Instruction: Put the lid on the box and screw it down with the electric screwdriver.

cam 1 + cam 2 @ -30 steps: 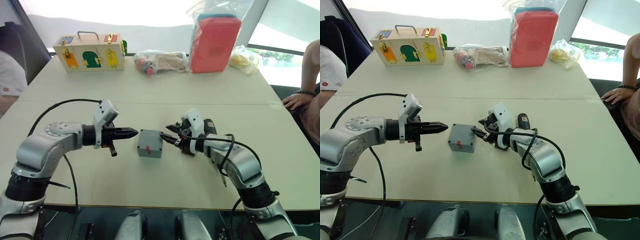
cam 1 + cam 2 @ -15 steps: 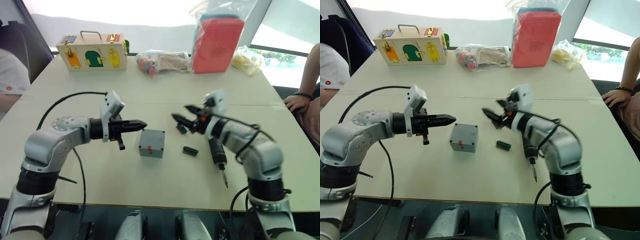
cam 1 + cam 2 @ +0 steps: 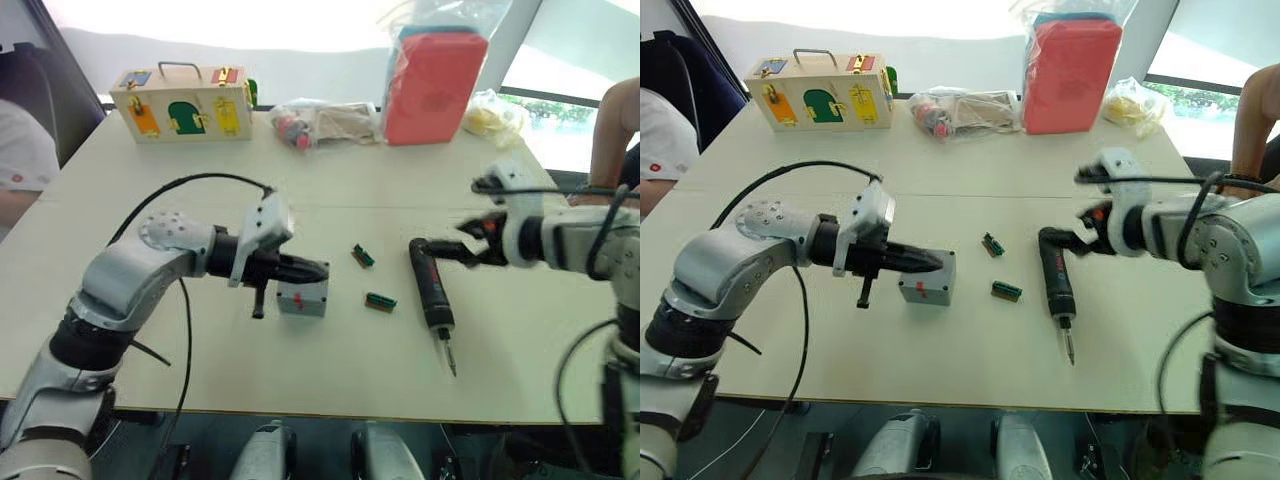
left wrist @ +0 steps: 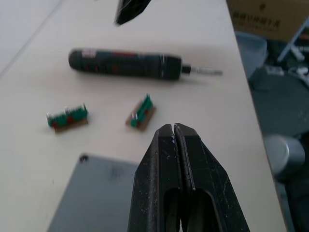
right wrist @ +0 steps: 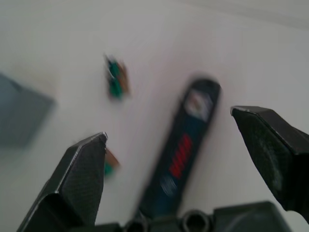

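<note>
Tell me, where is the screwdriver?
The screwdriver lies flat on the table, on the robot's right, beside two green connectors and just below the right gripper.

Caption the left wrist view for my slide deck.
Shut left tool over the grey box, two green connectors and screwdriver beyond.

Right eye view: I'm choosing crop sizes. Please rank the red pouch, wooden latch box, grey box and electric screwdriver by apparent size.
1. red pouch
2. wooden latch box, nearly as big, and both are far from the camera
3. electric screwdriver
4. grey box, partly covered by the left gripper
</note>
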### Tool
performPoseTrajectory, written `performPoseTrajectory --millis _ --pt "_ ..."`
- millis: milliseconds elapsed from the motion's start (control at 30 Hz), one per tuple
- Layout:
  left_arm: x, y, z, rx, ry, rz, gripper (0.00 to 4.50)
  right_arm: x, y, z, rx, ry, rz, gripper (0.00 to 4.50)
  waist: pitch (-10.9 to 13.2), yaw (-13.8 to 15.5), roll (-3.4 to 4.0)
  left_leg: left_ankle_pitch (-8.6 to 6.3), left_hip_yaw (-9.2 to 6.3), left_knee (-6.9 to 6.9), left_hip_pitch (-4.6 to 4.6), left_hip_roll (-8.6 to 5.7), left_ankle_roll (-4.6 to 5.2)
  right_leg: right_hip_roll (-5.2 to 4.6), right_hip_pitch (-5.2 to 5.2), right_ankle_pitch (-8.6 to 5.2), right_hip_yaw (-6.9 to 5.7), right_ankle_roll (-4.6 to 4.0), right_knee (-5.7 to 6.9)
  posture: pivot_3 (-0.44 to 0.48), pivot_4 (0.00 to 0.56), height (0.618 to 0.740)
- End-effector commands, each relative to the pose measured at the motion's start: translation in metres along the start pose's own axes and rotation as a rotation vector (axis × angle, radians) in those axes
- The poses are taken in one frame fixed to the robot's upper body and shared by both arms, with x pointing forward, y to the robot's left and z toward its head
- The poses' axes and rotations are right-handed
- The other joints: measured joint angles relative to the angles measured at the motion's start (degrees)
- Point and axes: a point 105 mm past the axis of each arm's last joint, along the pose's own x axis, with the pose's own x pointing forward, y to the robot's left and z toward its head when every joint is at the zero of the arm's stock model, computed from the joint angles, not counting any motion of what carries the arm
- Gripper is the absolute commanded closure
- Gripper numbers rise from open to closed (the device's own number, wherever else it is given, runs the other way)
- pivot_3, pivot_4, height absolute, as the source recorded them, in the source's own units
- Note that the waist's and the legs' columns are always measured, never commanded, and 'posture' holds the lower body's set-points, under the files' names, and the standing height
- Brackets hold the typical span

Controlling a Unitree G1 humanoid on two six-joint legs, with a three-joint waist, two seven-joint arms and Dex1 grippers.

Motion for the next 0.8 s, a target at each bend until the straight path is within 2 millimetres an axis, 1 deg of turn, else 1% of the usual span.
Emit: performPoseTrajectory --millis 33,133,200,333,433,567,667,800 --pt "-0.003 -0.002 0.0 0.07 0.023 0.002 4.5 0.001 0.008 -0.008 -0.01 0.081 0.08 0.02 0.0 -0.3 0.0 -0.01 0.02 0.0 0.0 0.01 0.02 0.0 0.0 0.0 0.02 0.0 -0.01 0.0 0.15 0.738" --pt "-0.007 -0.002 -0.003 0.056 0.027 0.021 4.5 0.008 0.004 -0.013 0.026 0.148 0.094 0.02 0.0 -0.2 0.0 -0.01 0.03 0.03 0.0 0.04 0.03 0.0 -0.01 0.0 0.0 0.0 0.02 0.0 0.15 0.738" --pt "-0.01 -0.001 -0.004 0.036 0.018 0.042 4.5 0.017 0.004 -0.013 0.063 0.178 0.112 0.02 0.0 0.0 0.0 -0.01 0.02 0.04 0.0 0.05 0.03 0.01 -0.01 0.0 -0.01 0.0 0.03 0.0 0.15 0.738" --pt "-0.008 -0.001 -0.006 0.016 0.002 0.078 4.5 0.035 0.008 -0.015 0.066 0.257 0.125 0.02 0.0 0.0 -0.01 -0.02 0.03 0.05 -0.01 0.05 0.05 0.0 -0.02 0.01 0.0 0.01 0.01 0.0 0.15 0.738" --pt "-0.007 -0.002 -0.007 0.004 -0.013 0.1 4.5 0.045 0.006 -0.018 0.077 0.303 0.104 0.02 0.0 0.1 -0.01 -0.02 0.01 0.04 -0.01 0.05 0.05 0.0 -0.05 0.0 -0.01 0.01 0.03 0.0 0.15 0.738" --pt "-0.005 -0.001 -0.007 -0.011 -0.027 0.128 4.5 0.053 0.004 -0.021 0.074 0.35 0.079 0.02 0.0 0.1 -0.01 -0.02 0.02 0.08 -0.04 0.04 0.05 -0.01 -0.04 0.01 -0.01 0.01 0.02 0.0 0.15 0.738" --pt "-0.006 0.0 -0.008 -0.028 -0.048 0.161 4.5 0.057 0.008 -0.03 0.034 0.411 0.078 0.68 0.0 0.1 -0.01 -0.02 0.01 0.08 -0.04 0.04 0.05 -0.02 -0.04 0.01 -0.01 0.01 0.02 0.0 0.15 0.738" --pt "-0.006 0.002 -0.006 -0.034 -0.069 0.194 4.5 0.055 0.01 -0.045 0.004 0.458 0.083 2.02 0.0 0.3 -0.03 -0.02 -0.03 0.08 -0.04 0.04 0.04 -0.01 -0.02 0.01 -0.05 0.01 0.02 0.0 0.15 0.738"
